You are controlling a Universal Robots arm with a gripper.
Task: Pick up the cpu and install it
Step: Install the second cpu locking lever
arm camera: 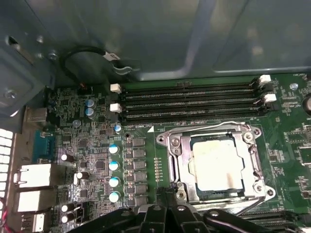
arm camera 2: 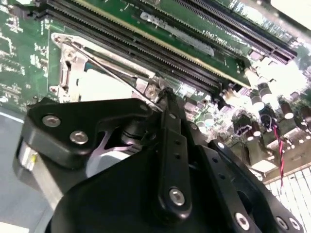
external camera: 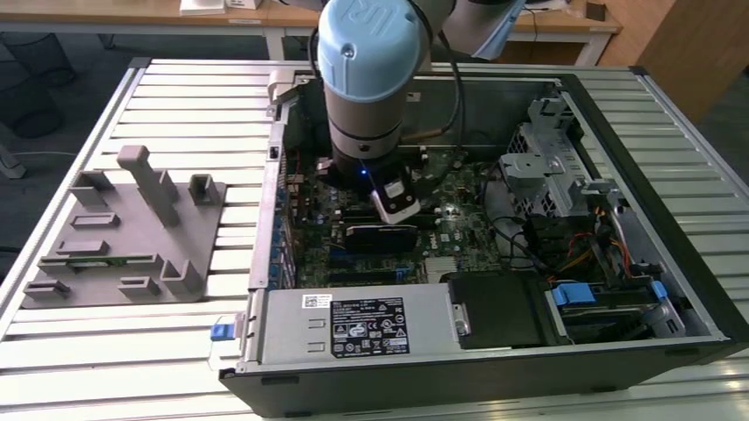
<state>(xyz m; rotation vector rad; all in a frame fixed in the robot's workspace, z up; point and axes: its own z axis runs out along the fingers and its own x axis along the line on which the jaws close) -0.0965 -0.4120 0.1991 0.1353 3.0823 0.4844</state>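
- cpu [arm camera: 216, 167]: lies flat, metal top upward, inside the socket frame [arm camera: 180, 160] on the motherboard [arm camera: 141, 160]; square, so no long axis to name; its edges run parallel to the frame's sides and to the memory slots [arm camera: 189, 99] beside it
- cpu, appearance: pale silvery top, washed bright by glare in both wrist views, with a thin darker greenish edge along one side; in the second wrist view it shows as a white patch [arm camera 2: 104, 87] within the metal frame, a thin wire lever [arm camera 2: 114, 73] crossing over the frame's corner
- socket frame: bright metal, screws at its corners, bordering the cpu on all sides
- gripper [arm camera: 170, 213]: black linkage, close above the board just beside the socket's edge; in the first wrist view the finger tips [arm camera: 167, 196] stand close together near the frame, apart from the cpu, with nothing seen between them; whether they are fully closed cannot be told; in the second wrist view the black body [arm camera 2: 160, 160] covers part of the socket
- arm [external camera: 368, 96]: in the exterior view, pale blue and grey, reaching down into the open computer case [external camera: 609, 351] over the motherboard
- grey slotted holder block [external camera: 129, 232]: on the slatted table [external camera: 70, 368], toward the exterior view's left, well apart from the case
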